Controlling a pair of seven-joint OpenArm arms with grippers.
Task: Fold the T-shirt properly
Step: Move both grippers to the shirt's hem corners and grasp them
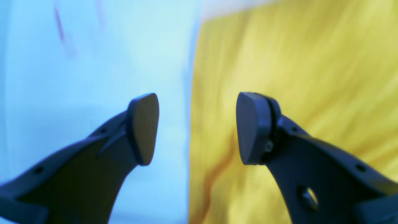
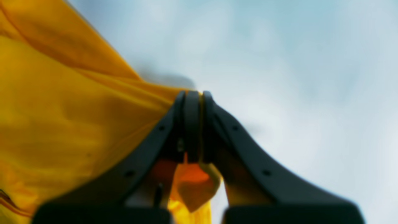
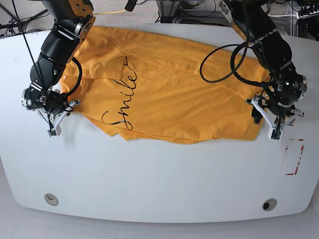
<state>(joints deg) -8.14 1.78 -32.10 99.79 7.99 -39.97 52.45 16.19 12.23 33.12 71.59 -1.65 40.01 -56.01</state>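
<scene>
L end effector (image 1: 197,129) agape — R end effector (image 2: 196,124) clamped tight

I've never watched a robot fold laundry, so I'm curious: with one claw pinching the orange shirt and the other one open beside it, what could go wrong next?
1. The right gripper pinches only a thin edge of the T-shirt; the cloth might slip out when pulled.
2. The left gripper is open, straddling the shirt's edge with nothing between its pads. Closing there, it might miss the cloth.
3. The shirt lies wrinkled, with part already doubled over near the lettering, so a fold from here could come out crooked.
</scene>
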